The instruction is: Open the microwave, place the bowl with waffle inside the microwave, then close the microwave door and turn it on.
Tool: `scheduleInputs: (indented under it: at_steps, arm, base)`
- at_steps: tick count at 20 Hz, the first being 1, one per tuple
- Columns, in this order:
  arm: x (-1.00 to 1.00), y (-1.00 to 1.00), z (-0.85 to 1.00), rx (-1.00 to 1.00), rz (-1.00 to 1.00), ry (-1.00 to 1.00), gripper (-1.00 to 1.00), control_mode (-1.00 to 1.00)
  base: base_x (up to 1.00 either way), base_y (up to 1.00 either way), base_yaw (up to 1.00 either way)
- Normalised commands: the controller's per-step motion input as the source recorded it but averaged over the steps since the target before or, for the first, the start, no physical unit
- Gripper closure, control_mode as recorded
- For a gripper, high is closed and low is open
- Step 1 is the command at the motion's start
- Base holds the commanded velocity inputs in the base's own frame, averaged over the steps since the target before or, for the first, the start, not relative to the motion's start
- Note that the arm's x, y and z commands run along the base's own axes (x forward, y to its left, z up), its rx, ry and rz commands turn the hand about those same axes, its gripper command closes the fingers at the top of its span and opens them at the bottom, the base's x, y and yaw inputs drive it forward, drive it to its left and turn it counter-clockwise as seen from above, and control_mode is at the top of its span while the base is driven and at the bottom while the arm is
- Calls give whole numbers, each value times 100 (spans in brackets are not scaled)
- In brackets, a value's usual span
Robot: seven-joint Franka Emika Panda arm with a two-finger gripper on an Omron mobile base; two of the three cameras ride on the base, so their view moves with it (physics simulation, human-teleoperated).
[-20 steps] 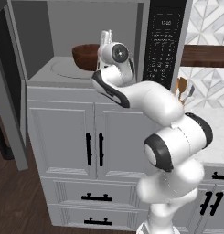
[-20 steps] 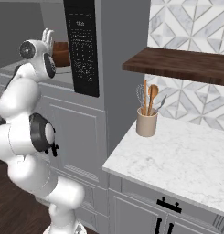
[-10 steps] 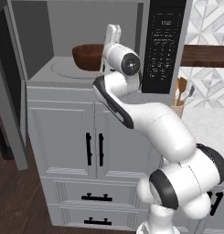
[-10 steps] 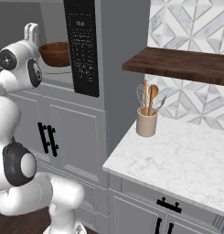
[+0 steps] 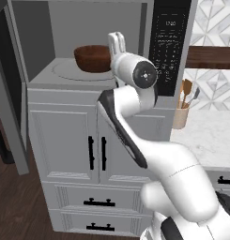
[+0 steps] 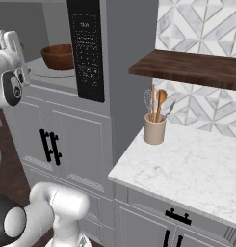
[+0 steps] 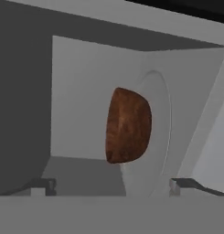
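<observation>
The gripper (image 7: 112, 184) stands at the mouth of the microwave (image 5: 100, 75), its jaws spread wide with nothing between them and apart from the bowl. The microwave door (image 5: 11, 93) hangs swung open at the near left. Farther in, the bowl with waffle (image 5: 93, 58) sits on the round turntable plate (image 5: 69, 71) inside the grey cavity. The black keypad panel (image 6: 86, 48) lies to the right. On the counter (image 6: 196, 164) at far right stands a utensil holder (image 6: 154, 129).

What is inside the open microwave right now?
A brown bowl sits on the round turntable plate in the microwave. Its rim hides whatever lies inside it.
</observation>
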Motion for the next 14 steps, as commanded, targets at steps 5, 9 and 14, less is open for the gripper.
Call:
scheduleInputs:
  at_steps: [5, 9, 14]
  arm:
    - [-97, -6, -44, -41, -1, 13, -100, -100]
    - [-64, -32, -76, -31, 0, 0, -100, -100]
    - [-43, -46, -65, -26, 0, 0, -100, -100]
  base:
    - [0, 0, 0]
    - [0, 0, 0]
    - [0, 0, 0]
